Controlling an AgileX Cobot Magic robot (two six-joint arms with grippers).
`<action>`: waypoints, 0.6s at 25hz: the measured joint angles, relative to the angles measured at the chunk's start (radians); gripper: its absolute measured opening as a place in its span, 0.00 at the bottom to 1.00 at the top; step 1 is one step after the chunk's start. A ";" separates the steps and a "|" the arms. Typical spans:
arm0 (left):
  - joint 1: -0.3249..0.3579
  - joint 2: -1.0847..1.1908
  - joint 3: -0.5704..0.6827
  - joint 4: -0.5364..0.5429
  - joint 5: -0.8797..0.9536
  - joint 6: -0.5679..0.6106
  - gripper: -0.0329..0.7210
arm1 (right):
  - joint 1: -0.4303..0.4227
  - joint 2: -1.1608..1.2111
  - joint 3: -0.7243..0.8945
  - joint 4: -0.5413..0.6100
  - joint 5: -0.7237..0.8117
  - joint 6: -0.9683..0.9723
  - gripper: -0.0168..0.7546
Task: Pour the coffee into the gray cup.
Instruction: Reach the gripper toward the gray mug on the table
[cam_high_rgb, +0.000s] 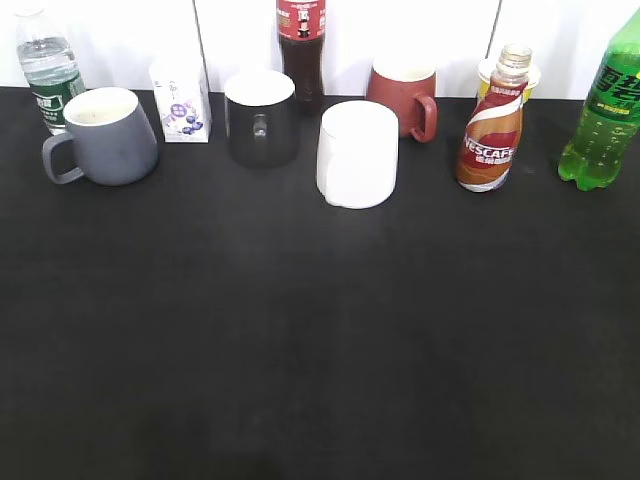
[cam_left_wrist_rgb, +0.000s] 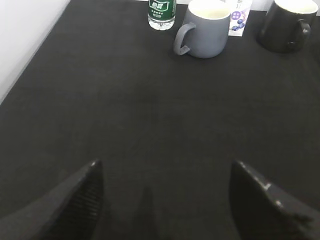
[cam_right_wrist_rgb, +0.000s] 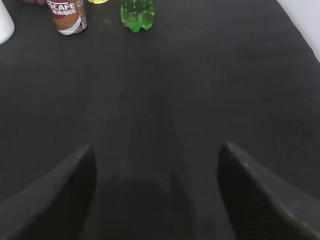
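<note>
The coffee bottle (cam_high_rgb: 492, 130) with its NESCAFE label stands upright at the back right, cap off; its lower part shows in the right wrist view (cam_right_wrist_rgb: 67, 16). The gray cup (cam_high_rgb: 108, 136) stands at the back left, handle to the left, and also shows in the left wrist view (cam_left_wrist_rgb: 206, 30). My left gripper (cam_left_wrist_rgb: 165, 172) is open and empty over bare black table, well short of the cup. My right gripper (cam_right_wrist_rgb: 156, 157) is open and empty, well short of the bottle. Neither gripper shows in the exterior view.
Along the back stand a water bottle (cam_high_rgb: 46, 68), a small carton (cam_high_rgb: 181, 98), a shiny dark mug (cam_high_rgb: 260, 118), a cola bottle (cam_high_rgb: 301, 48), a white mug (cam_high_rgb: 357, 153), a red mug (cam_high_rgb: 405, 96) and a green soda bottle (cam_high_rgb: 604, 110). A black table (cam_high_rgb: 320, 340) fills the front.
</note>
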 joint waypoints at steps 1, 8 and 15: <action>0.000 0.000 0.000 0.000 0.000 0.000 0.83 | 0.000 0.000 0.000 0.000 0.000 0.001 0.79; 0.000 0.000 0.000 0.000 0.000 0.000 0.81 | 0.000 0.000 0.000 0.000 0.000 0.000 0.79; 0.000 0.000 0.000 -0.004 -0.001 0.000 0.67 | 0.000 0.000 0.000 0.000 0.000 0.000 0.79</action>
